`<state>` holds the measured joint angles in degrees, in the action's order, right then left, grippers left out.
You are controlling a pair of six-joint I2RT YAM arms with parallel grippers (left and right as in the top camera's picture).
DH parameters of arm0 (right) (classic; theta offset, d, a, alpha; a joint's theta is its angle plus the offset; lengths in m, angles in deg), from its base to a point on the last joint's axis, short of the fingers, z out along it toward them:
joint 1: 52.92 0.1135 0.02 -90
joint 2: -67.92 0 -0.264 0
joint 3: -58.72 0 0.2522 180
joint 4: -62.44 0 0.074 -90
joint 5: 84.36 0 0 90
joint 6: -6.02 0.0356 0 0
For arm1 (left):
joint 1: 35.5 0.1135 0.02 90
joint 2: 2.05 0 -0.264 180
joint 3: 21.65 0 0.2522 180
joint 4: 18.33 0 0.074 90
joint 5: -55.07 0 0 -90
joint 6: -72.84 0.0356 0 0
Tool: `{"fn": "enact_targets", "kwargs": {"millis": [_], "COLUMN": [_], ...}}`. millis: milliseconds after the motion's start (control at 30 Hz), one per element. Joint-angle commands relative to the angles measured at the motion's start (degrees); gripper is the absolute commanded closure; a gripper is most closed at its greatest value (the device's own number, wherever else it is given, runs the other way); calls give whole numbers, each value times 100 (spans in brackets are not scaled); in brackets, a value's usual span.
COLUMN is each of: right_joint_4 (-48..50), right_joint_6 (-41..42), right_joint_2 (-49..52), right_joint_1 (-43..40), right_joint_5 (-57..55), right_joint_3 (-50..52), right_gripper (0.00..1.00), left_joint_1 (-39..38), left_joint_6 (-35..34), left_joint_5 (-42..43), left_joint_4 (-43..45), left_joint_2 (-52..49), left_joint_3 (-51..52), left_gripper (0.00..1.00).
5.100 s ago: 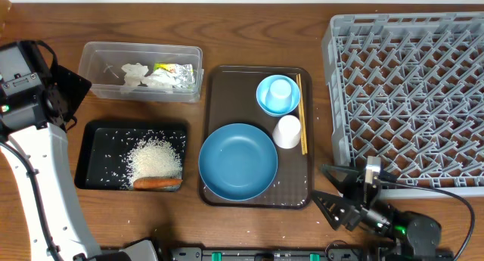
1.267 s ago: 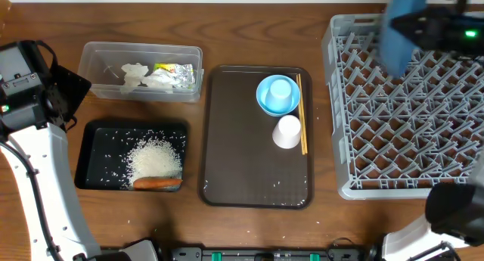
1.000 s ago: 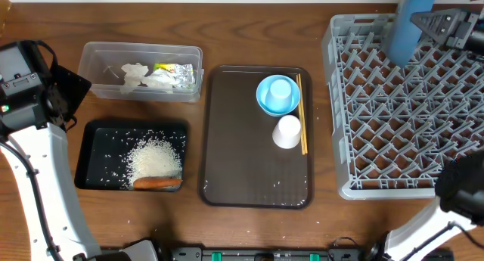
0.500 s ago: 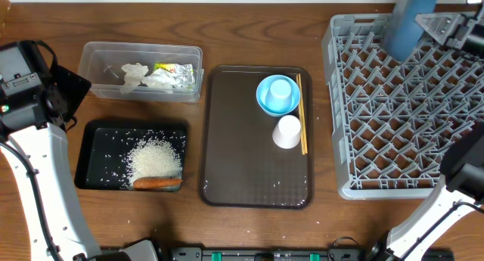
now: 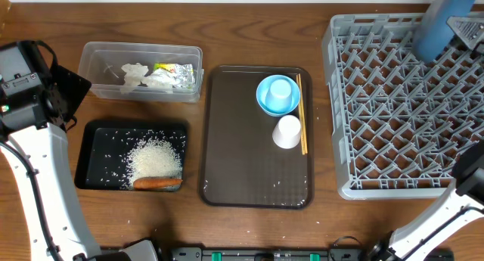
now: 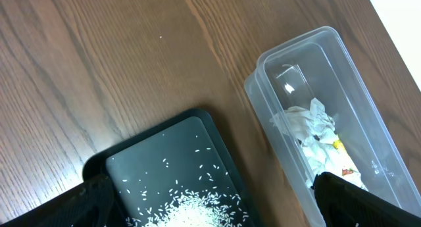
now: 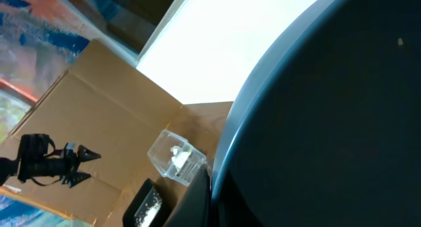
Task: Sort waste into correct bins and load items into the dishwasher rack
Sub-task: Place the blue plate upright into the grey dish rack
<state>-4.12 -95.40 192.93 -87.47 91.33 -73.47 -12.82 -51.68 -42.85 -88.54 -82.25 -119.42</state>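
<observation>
1. Overhead view, state.
   - The right gripper [image 5: 463, 28] is pinched on the rim of the large blue plate [image 5: 441, 23].
   - It holds the plate edge-on above the far right corner of the dishwasher rack [image 5: 408, 102].
   - No dish sits among the rack's pegs yet.
   - The light blue cup [image 5: 280, 91] stands inside the small bowl [image 5: 265, 104] on the brown tray [image 5: 242, 140].
   - The white cup [image 5: 287, 131] is just beside the chopsticks [image 5: 302, 113].

2. Overhead view, risk.
   - A rim-only pinch may let the plate swing or slip.
   - If it is lowered off a peg row, it could strike the pegs or the rack's far wall, then tip flat.
   - The plate hangs close to the frame's edge, so the margin beyond the rack cannot be judged.

3. Overhead view, room.
   - Every peg row looks free.
   - The tray's near half is bare.
   - The chopsticks lie near the tray's right rim, which leaves little room for fingers.

4. Left wrist view.
   - The left gripper [image 6: 210, 187] is spread wide and holds nothing.
   - It hangs above the black tray [image 6: 171, 154] with its loose rice [image 6: 191, 207].
   - The clear tub [image 6: 296, 62] holds crumpled tissue [image 6: 309, 125].
   - Waste appears sorted, and the carrot is not visible here.

5. Right wrist view.
   - The plate's dark face fills most of the picture.
   - The fingertips themselves can be made out at the rim.
   - The tub shows small in the distance.
</observation>
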Motion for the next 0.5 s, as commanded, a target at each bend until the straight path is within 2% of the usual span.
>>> {"fn": "enact_targets", "kwargs": {"millis": [0,467], "right_joint_4": [37,37], "right_joint_6": [7,181], "right_joint_2": [-15,487], "right_joint_1": [151,332], "right_joint_5": [358,52], "right_joint_3": [-68,-66], "right_gripper": [99,99], "left_joint_1": [24,24], "left_joint_6": [-7,-7], "left_joint_5": [-70,-70], "left_joint_4": [-11,-11], "left_joint_2": [-28,-28], "left_joint_3": [-57,-55], "left_gripper": [0,0]}}
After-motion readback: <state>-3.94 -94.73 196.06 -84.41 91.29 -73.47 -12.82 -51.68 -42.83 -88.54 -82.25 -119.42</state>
